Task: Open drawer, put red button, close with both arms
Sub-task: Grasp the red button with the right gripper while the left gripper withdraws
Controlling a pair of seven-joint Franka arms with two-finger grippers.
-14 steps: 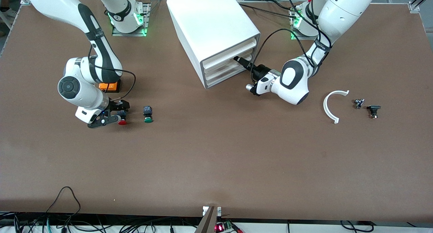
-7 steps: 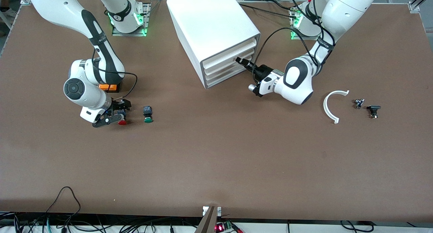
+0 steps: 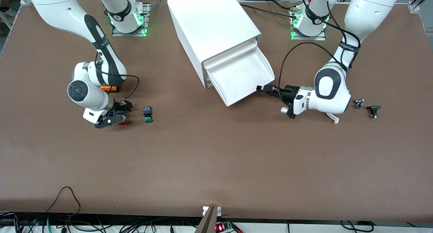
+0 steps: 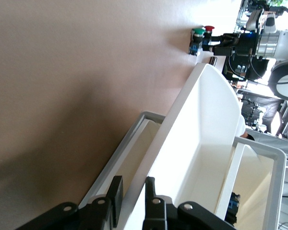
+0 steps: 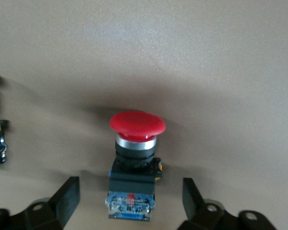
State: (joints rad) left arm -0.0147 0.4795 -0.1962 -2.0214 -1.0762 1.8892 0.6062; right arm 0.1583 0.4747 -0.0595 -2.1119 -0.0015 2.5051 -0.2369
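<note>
The drawer (image 3: 242, 77), second from the top of the white cabinet (image 3: 209, 23), stands pulled far out and empty. My left gripper (image 3: 259, 88) is shut on the drawer's front wall at its corner. In the left wrist view the two fingers (image 4: 116, 199) straddle that wall (image 4: 201, 143). The red button (image 3: 122, 123) lies on the table beside the green-capped button (image 3: 147, 119). My right gripper (image 3: 118, 115) is low over it and open. In the right wrist view the black body and red cap (image 5: 137, 125) lie between the spread fingers (image 5: 67, 194), untouched.
An orange box (image 3: 109, 88) sits just beside the right arm's wrist, farther from the front camera. A white curved piece (image 3: 333, 118) and two small dark parts (image 3: 358, 103) (image 3: 373, 110) lie near the left arm's elbow. The cabinet's other drawers are closed.
The left gripper has drawn the drawer out of the cabinet, toward the front camera and the left arm's end. The right gripper shifted slightly around the red button.
</note>
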